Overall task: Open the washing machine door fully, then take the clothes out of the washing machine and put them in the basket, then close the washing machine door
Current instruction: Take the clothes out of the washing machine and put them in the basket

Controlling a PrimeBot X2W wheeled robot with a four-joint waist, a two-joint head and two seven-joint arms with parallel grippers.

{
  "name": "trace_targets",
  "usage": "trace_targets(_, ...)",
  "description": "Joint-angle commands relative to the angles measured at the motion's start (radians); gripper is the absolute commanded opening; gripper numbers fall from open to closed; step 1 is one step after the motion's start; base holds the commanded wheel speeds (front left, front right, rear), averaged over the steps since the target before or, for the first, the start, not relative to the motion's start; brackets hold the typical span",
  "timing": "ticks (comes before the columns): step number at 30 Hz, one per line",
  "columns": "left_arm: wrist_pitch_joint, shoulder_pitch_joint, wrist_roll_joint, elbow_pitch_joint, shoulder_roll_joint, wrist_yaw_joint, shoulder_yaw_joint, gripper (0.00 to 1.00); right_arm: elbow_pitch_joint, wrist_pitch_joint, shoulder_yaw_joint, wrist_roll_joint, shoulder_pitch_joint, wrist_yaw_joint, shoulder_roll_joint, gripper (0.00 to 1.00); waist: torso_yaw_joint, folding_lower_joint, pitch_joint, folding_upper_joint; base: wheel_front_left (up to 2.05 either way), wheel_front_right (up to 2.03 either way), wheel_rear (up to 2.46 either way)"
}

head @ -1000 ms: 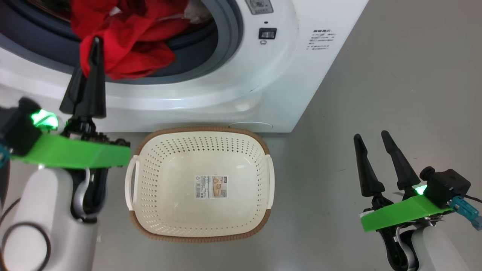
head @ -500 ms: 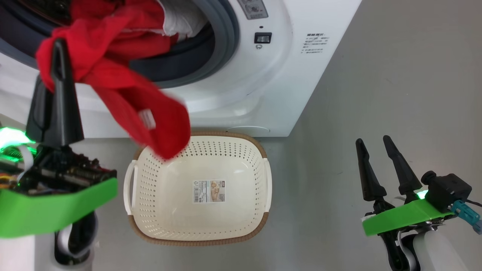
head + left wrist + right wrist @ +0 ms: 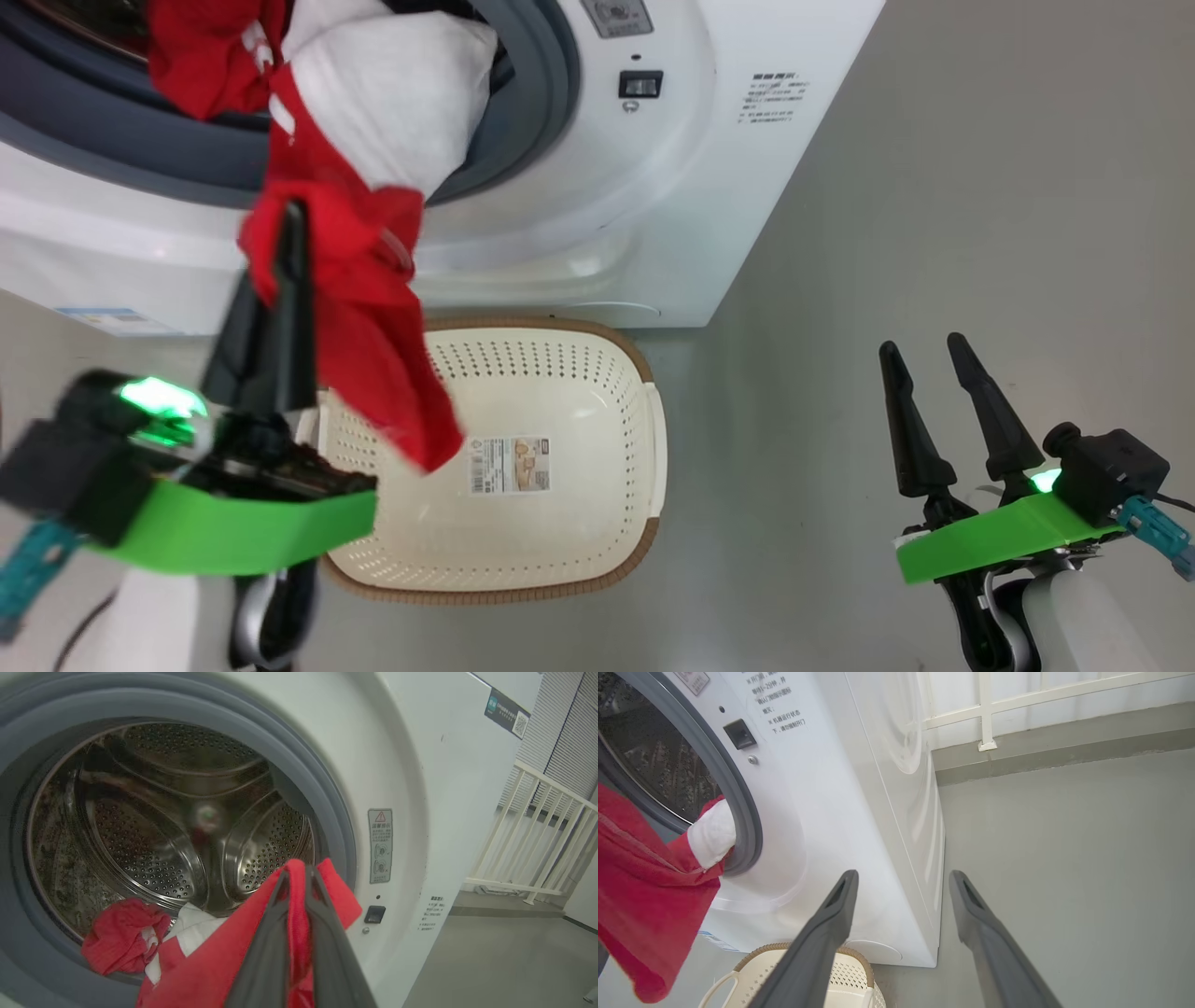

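Before the open mouth of the washing machine (image 3: 672, 187), the left gripper (image 3: 292, 217) is pinching a fold of the red garment (image 3: 373, 373), jaws pressed together on the cloth. The garment is hanging from the fingertips, its lower end dangling over the left part of the basket (image 3: 607, 401), its upper part trailing over the grey gasket (image 3: 551, 93) into the drum (image 3: 154, 849). A white cloth piece (image 3: 392, 103) is bulging out over the gasket beside it, and another red bundle (image 3: 121, 938) is lying at the drum's front edge. The basket is standing on the floor (image 3: 934, 233) just before the machine. The right gripper (image 3: 920, 343) is hovering well to the right, jaws spread wide, holding nothing.
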Motion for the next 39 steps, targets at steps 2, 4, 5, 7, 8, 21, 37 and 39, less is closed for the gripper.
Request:
trace_targets(2, -0.004, 0.02, -0.003, 0.042, 0.017, 0.001, 0.011, 0.0, -0.026, -0.006, 0.025, 0.004, -0.008, 0.006, -0.003, 1.0, -0.007, 0.0, 0.022, 0.0, 0.0, 0.0, 0.0)
trace_targets(4, -0.004, 0.02, -0.005, 0.101, 0.02, 0.001, -0.007, 0.0, -0.028, -0.006, 0.027, 0.008, -0.013, 0.006, -0.003, 1.0, -0.011, 0.0, 0.037, 0.0, 0.0, 0.0, 0.0)
trace_targets(5, -0.004, 0.02, -0.005, 0.101, 0.02, 0.001, -0.007, 0.0, -0.028, -0.006, 0.027, 0.008, -0.013, 0.006, -0.003, 1.0, -0.011, 0.0, 0.037, 0.0, 0.0, 0.0, 0.0)
trace_targets(7, -0.004, 0.013, -0.009, 0.166, 0.024, 0.001, -0.022, 0.0, -0.029, -0.006, 0.03, 0.01, -0.018, 0.006, -0.003, 1.0, -0.015, 0.0, 0.052, 0.0, 0.0, 0.0, 0.0)
trace_targets(8, -0.004, 0.007, -0.008, 0.198, 0.027, 0.001, -0.031, 0.0, -0.031, -0.006, 0.031, 0.011, -0.022, 0.006, -0.003, 1.0, -0.017, 0.0, 0.06, 0.0, 0.0, 0.0, 0.0)
trace_targets(21, -0.004, -0.149, -0.003, 0.576, 0.055, 0.001, -0.092, 0.0, -0.046, -0.006, 0.045, 0.021, -0.066, 0.006, -0.003, 1.0, -0.042, 0.0, 0.161, 0.0, 0.0, 0.0, 0.0)
trace_targets(37, -0.004, -0.329, -0.016, 0.869, 0.073, 0.001, -0.141, 1.0, -0.058, -0.006, 0.06, 0.033, -0.098, 0.006, -0.003, 1.0, -0.067, 0.0, 0.24, 0.0, 0.0, 0.0, 0.0)
trace_targets(39, -0.004, -0.342, -0.02, 0.885, 0.075, 0.001, -0.14, 1.0, -0.058, -0.006, 0.06, 0.032, -0.1, 0.006, -0.003, 1.0, -0.067, 0.0, 0.242, 0.0, 0.0, 0.0, 0.0)
